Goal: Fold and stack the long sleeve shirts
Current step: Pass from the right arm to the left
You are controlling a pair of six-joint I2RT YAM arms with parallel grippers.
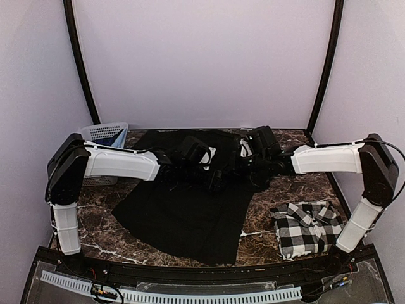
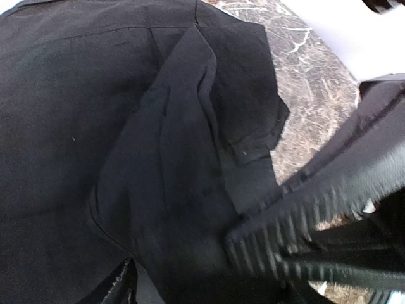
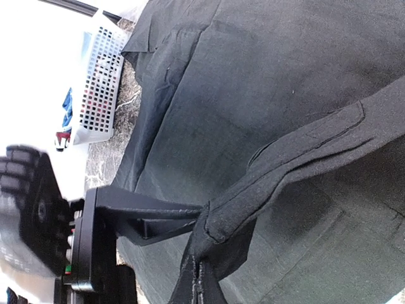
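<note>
A plain black long sleeve shirt [image 1: 183,215] lies spread across the middle of the marble table [image 1: 297,183]. A black-and-white checked shirt [image 1: 307,228] lies folded at the front right. Both grippers meet over the black shirt's upper part. My right gripper [image 3: 202,282] is shut on the end of a black sleeve [image 3: 297,152], which hangs from it across the cloth. Beside it, my left gripper [image 2: 186,269] is open, its fingers [image 2: 272,240] apart over a raised fold of the black shirt [image 2: 95,126]. In the top view the left gripper [image 1: 214,178] sits just left of the right gripper [image 1: 243,163].
A white lattice basket [image 1: 101,134] stands at the back left corner, also in the right wrist view as the basket [image 3: 98,95]. Pale walls close in the back and sides. Bare marble shows to the left of the black shirt and between the two shirts.
</note>
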